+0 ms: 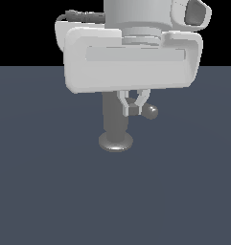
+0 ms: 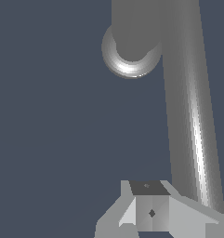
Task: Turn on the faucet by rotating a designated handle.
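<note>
The faucet (image 1: 115, 125) stands a little above the middle of the exterior frame, on a flat dark blue-grey floor (image 1: 50, 191). Only the lower part of its upright cylinder and its round flared base are visible; the top is hidden behind the white body of the arm. The handle (image 1: 150, 112) sticks out toward the exterior view's right, and its rounded end shows just past the fingers.

The gripper (image 1: 133, 108) hangs from the upper part of the frame, directly in front of the faucet. Its two fingers come together at the handle and look pressed on it near the rounded end, but the jaws are closed beside the rod, with nothing between them. In the wrist view the handle (image 2: 190, 102) runs as a long shiny bar down the right side toward the fingers (image 2: 150, 211), and the faucet's base (image 2: 127, 62) is seen in the upper middle.

Around the base the floor is bare on all sides, up to the lower, left and right edges of the exterior frame. No container is visible.
</note>
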Robot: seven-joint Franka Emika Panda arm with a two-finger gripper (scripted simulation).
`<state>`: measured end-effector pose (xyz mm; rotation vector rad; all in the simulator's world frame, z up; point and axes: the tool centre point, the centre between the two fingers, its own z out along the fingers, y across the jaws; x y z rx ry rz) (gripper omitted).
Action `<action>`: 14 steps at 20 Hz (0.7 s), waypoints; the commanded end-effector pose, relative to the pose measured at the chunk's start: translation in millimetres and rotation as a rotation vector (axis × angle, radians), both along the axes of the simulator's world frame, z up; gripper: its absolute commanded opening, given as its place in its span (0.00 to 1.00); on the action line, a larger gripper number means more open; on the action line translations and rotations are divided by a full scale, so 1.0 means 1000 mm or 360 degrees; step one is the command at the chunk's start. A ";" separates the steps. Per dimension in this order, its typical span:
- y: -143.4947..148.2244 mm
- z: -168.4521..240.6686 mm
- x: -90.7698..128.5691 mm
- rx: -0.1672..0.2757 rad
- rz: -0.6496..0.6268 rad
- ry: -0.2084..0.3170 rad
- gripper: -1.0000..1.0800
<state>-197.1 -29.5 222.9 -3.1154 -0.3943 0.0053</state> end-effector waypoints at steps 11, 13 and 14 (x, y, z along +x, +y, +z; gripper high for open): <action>-0.052 0.000 0.024 -0.0003 -0.0008 -0.0005 0.00; -0.060 0.000 0.028 -0.0003 -0.0008 -0.0005 0.00; -0.064 0.000 0.029 -0.0003 -0.0008 -0.0005 0.00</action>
